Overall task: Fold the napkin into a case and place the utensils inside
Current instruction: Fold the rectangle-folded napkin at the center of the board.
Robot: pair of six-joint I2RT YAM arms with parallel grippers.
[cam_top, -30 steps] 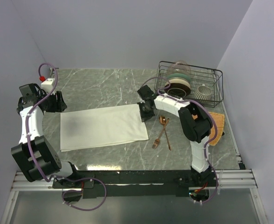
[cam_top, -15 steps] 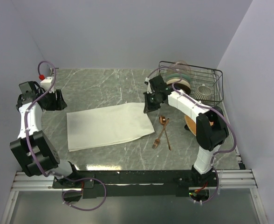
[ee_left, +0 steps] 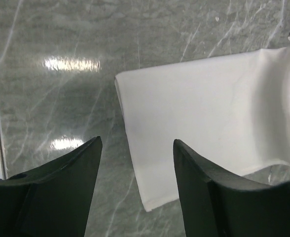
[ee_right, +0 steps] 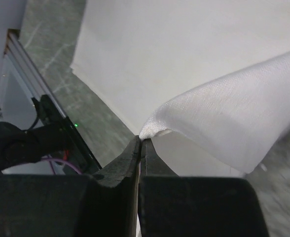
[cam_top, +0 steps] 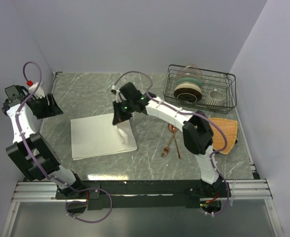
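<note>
The cream napkin [cam_top: 96,139] lies flat on the marble, left of centre. Its right part is lifted and drawn back over itself, and no case is in view. My right gripper [cam_top: 119,117] is shut on a corner of that raised flap. In the right wrist view the corner of the napkin [ee_right: 219,106] sits pinched at the tips of the gripper [ee_right: 141,143]. My left gripper [cam_top: 50,106] hovers open at the far left, off the cloth. Its wrist view looks down on the napkin [ee_left: 204,103] past the open gripper [ee_left: 136,144]. The copper utensils, a fork [cam_top: 166,149] and a spoon [cam_top: 172,128], lie crossed to the right.
A black wire dish rack [cam_top: 229,84] holding plates and a cup stands at the back right. An orange woven mat [cam_top: 228,129] lies by the right wall, partly behind my right arm. Walls close in the left, back and right sides.
My right gripper has carried the napkin's right corner far to the left, doubling the cloth over itself. My left arm has drawn back toward the left wall.
</note>
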